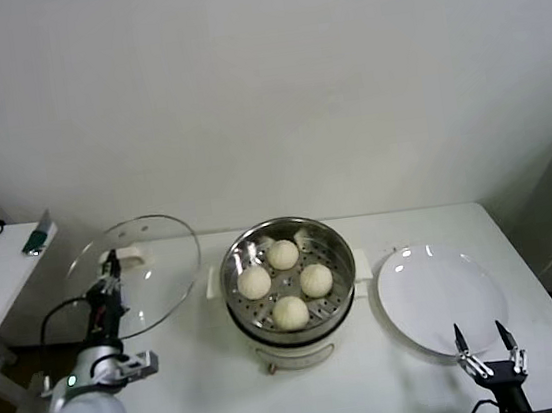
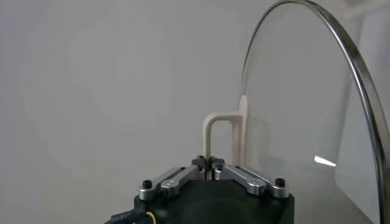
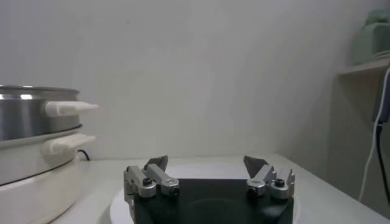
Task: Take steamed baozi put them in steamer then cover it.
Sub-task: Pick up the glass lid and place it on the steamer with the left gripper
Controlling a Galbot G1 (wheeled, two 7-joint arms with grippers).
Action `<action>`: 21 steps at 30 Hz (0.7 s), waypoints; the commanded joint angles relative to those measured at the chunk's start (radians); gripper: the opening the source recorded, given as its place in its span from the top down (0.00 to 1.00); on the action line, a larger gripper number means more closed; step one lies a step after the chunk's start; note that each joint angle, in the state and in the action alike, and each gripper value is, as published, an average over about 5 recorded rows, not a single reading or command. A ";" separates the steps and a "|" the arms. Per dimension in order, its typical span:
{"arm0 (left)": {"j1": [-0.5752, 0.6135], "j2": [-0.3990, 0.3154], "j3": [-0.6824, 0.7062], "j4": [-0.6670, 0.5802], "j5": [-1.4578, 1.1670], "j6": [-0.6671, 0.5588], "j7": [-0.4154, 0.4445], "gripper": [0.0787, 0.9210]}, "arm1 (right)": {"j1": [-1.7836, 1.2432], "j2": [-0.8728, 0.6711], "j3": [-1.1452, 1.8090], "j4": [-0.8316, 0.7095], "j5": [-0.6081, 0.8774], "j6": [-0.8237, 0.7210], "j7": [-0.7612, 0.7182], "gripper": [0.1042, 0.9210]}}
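head view: white table (image 1: 209, 396) ran from lower left to lower right of the frame; its far edge met the pale wall just behind the steamer (image 1: 289, 283), which sat at frame centre. open tabletop lay in front of the steamer and between it and the left arm. white plate (image 1: 443, 299) lay right of centre, close beside the steamer's right handle, its near rim well back from the table's front edge.

steamed baozi (image 1: 283, 255): four, round, smooth, cream-white, all inside the shiny perforated basket, set in a diamond, near each other but apart. basket sat on a cream-white pot base with side handles; in the right wrist view the steel wall (image 3: 27, 115) and two handles showed at the left edge of the frame.

left gripper (image 1: 110, 277), left of centre in the head view, was clenched on the white handle (image 2: 222, 137) of the glass lid (image 1: 138, 274). lid was held off the table, tilted up on edge, well apart from the steamer; metal rim visible in the left wrist view (image 2: 341, 45).

right gripper (image 1: 485, 344), lower right of the head view, fingers spread wide, grasping nothing, over the plate's near rim.

side table (image 1: 2, 275) at the left edge carried a small green object (image 1: 36, 239) and a dark cable.

no legible brand, label or writing seen.
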 commanded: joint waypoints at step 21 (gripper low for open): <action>-0.221 -0.405 0.616 0.006 0.494 0.229 0.231 0.94 | 0.017 -0.001 0.005 -0.046 -0.014 0.029 0.025 0.12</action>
